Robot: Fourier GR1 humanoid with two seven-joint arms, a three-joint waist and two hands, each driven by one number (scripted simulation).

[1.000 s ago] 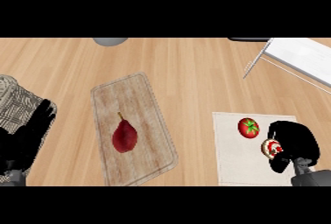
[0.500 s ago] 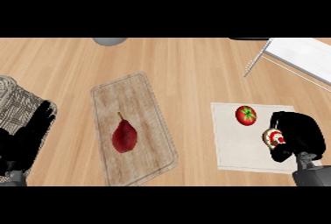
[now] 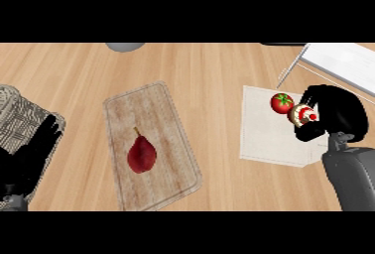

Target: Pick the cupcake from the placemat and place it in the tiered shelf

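Black right hand (image 3: pixel 333 111) sits at the right of the scene over the cream cloth placemat (image 3: pixel 267 136), fingers and thumb curled round the small cupcake with white icing and a red dot on top (image 3: pixel 302 114). We see the cupcake at the hand's left side, half hidden by the fingers, over the far right part of the placemat. We cannot tell if it is lifted or touching the cloth. A red tomato with a green stem (image 3: pixel 282 102) lies just beside the cupcake, on its left and slightly farther, close to touching it.

The relation we flag: the white tiered shelf with thin metal legs (image 3: pixel 344 59) is far and right of the holding hand, only 1 corner in view, and the right hand is plainly the nearer one. We judge the carry goes away from the robot and slightly right, up and over the shelf's edge, and away from the tomato.

The black left hand (image 3: pixel 33 156) rests at the near left edge, fingers straight and relaxed, holding nothing, beside a grey woven basket (image 3: pixel 18 121). A pale wooden cutting board (image 3: pixel 152 146) with 1 dark red pear (image 3: pixel 141 155) lies left of centre, well apart from the placemat. A grey round object (image 3: pixel 124 46) shows at the far edge.
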